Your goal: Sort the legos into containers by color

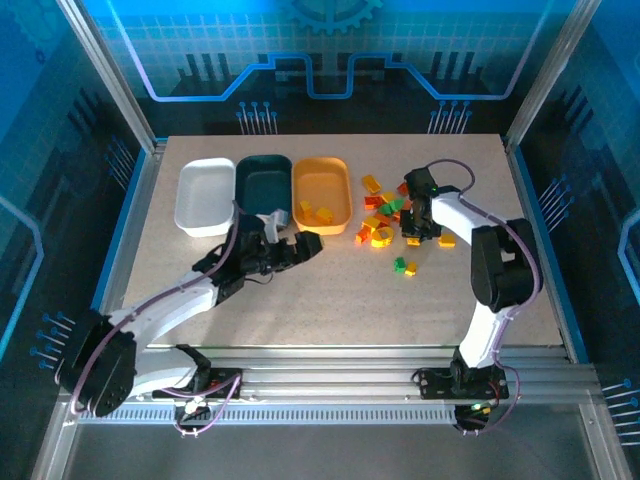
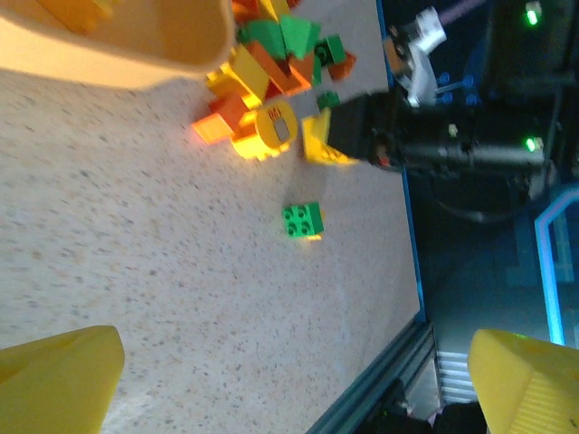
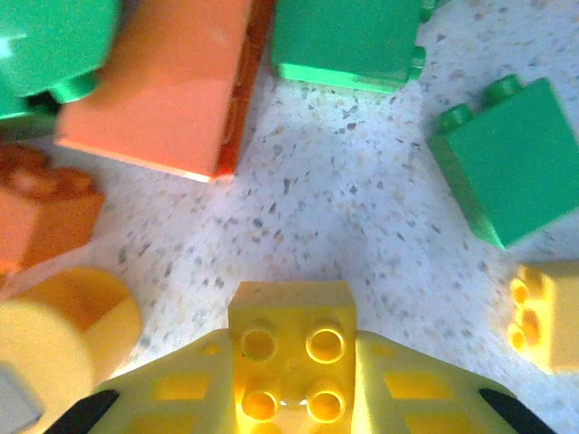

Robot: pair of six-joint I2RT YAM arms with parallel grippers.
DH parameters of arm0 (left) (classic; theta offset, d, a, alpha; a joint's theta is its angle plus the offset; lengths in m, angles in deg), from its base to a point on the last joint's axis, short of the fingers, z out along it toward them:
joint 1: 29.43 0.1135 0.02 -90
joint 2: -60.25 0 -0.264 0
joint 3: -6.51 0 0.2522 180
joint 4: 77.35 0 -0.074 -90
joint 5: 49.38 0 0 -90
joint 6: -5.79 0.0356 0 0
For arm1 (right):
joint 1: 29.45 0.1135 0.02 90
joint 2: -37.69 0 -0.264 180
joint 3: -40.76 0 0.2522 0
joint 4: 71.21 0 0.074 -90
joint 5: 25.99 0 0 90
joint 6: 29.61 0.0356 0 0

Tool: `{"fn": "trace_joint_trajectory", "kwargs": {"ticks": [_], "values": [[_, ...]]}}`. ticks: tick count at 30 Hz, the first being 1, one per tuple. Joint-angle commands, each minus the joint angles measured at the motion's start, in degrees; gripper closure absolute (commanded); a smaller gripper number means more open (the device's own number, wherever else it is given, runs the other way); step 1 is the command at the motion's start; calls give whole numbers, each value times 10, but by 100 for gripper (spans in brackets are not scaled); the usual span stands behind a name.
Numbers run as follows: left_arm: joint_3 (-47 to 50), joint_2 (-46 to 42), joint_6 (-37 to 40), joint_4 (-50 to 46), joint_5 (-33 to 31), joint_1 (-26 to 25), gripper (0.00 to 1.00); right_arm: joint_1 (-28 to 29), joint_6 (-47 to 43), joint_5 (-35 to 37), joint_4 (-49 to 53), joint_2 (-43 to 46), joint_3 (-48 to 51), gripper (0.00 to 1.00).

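Note:
The white tub (image 1: 204, 196), dark teal tub (image 1: 263, 181) and orange tub (image 1: 321, 193) stand in a row at the back left; the orange one holds a few yellow bricks. A pile of red-orange, yellow and green legos (image 1: 383, 213) lies right of the orange tub. My right gripper (image 1: 415, 232) is down at the pile's right side, shut on a yellow four-stud brick (image 3: 291, 348). My left gripper (image 1: 305, 243) hovers just in front of the orange tub, open, its yellow fingers (image 2: 56, 380) wide apart with nothing between them. A green brick (image 2: 303, 219) lies apart from the pile.
Close around the held brick lie two green bricks (image 3: 348, 36) (image 3: 507, 172), a red-orange brick (image 3: 163, 81), a yellow cylinder piece (image 3: 54, 344) and another yellow brick (image 3: 547, 312). The table's right edge rail (image 2: 398, 362) runs beyond the green brick.

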Motion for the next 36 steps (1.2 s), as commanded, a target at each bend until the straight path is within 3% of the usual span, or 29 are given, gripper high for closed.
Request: {"fn": "trace_joint_trajectory", "kwargs": {"ticks": [1, 6, 12, 18, 23, 26, 30, 33, 36], "values": [[12, -51, 28, -66, -22, 43, 1, 37, 17, 16, 20, 69, -8, 71], [29, -103, -1, -165, -109, 126, 1, 151, 38, 40, 14, 53, -76, 71], [101, -97, -72, -126, 11, 250, 1, 217, 27, 19, 11, -94, -244, 70], [134, -105, -65, -109, 77, 257, 1, 229, 20, 0, 66, -227, -414, 68], [128, -114, -47, -66, 132, 218, 1, 231, 0, 6, 101, -244, -474, 46], [92, -105, -10, -91, 108, 164, 1, 229, -4, 43, 90, -188, -426, 40], [72, -72, -2, -67, 88, 100, 1, 206, 26, 64, 60, -79, -269, 34], [68, -40, -3, -23, 82, 49, 1, 187, 44, 84, 44, 4, -132, 35], [64, -19, 2, -14, 64, 28, 1, 162, 50, 78, 46, 67, -24, 40]]}}
